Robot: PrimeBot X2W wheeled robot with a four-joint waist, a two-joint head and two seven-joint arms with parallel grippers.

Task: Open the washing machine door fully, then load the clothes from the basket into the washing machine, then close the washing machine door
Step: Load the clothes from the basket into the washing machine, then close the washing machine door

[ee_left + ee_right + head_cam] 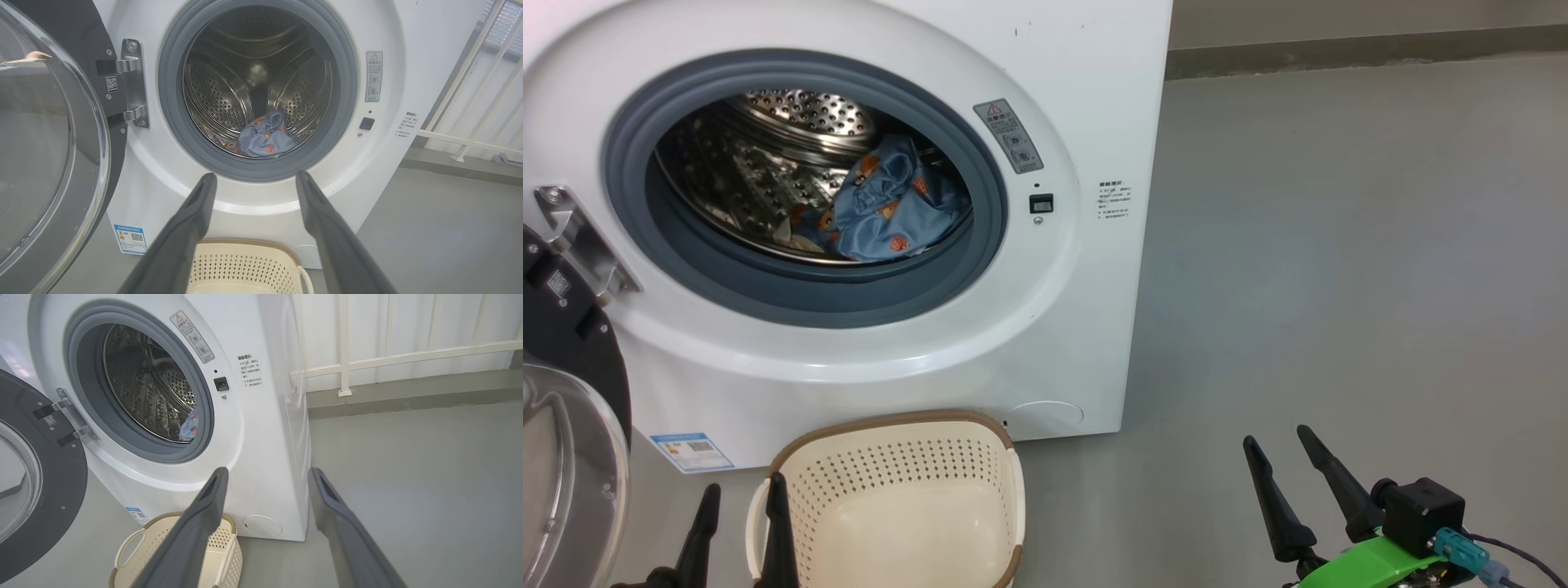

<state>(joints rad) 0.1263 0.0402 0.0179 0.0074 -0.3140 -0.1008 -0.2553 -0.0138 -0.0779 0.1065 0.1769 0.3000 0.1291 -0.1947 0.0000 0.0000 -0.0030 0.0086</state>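
At far left you see the washing machine door (pixel 580 351) swung wide open on its steel hinge (pixel 580 241), w/ the glass bowl facing out. Next, the left gripper (pixel 745 487) sits low w/ fingers spread apart, gripping nothing. In the head view one finger overlaps the basket's left handle; whether they touch can't be told. The basket (pixel 894 423) stands on the floor (pixel 1339 245) at the btm front edge of the washing machine (pixel 1078 327), below the opening, its bare cream btm showing. Note the blue label sticker (pixel 690 452) at the machine's btm left corner. The clothes (pixel 890 212) lie bunched at the btm of the drum (pixel 792 114), toward its right side, behind the grey gasket (pixel 984 180). At right, the right gripper (pixel 1276 437) is over bare floor, well apart from machine and basket, fingers spread, gripping nothing.
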